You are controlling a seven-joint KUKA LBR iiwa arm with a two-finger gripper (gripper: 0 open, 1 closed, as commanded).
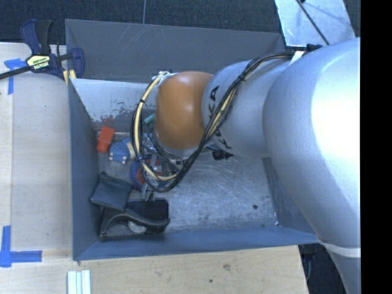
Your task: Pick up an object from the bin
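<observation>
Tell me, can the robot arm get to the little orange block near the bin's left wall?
Probably yes. The orange block lies bare near the bin's left wall, with nothing on top, and the arm's wrist hangs just to its right. A blue thing beside it might crowd the grasp.

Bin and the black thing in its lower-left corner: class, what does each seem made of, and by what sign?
Bin: metal, dull grey, its floor scratched and speckled. Black thing: probably soft fabric or rubber, matte, folded and creased.
</observation>
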